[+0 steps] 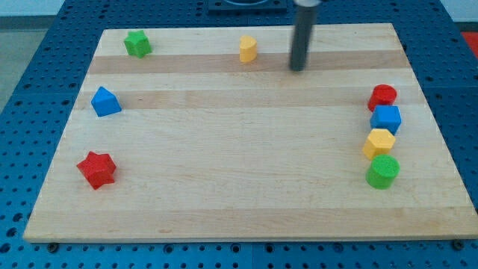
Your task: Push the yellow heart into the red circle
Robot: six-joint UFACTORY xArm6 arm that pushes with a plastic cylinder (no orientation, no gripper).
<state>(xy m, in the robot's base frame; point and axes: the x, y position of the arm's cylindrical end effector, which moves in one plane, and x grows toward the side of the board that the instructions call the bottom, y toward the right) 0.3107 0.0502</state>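
— So, how does the arm stand?
— Upright; the dark rod comes down from the table's top edge, and my tip [298, 69] is moving fast just right of the yellow heart [248, 49], apart from it.
— Any pincer?
— None; a bare rod, holding nothing, touching no block.
— And the heart?
— Small, yellow, near the top edge's middle; the red circle [382, 96] sits well apart by the right edge, heading a column above a blue block [386, 118].

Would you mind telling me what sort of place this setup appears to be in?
Probably a robotics lab bench: a wooden board lies on a blue perforated table, with small coloured blocks such as the red star, and my tip over the board.
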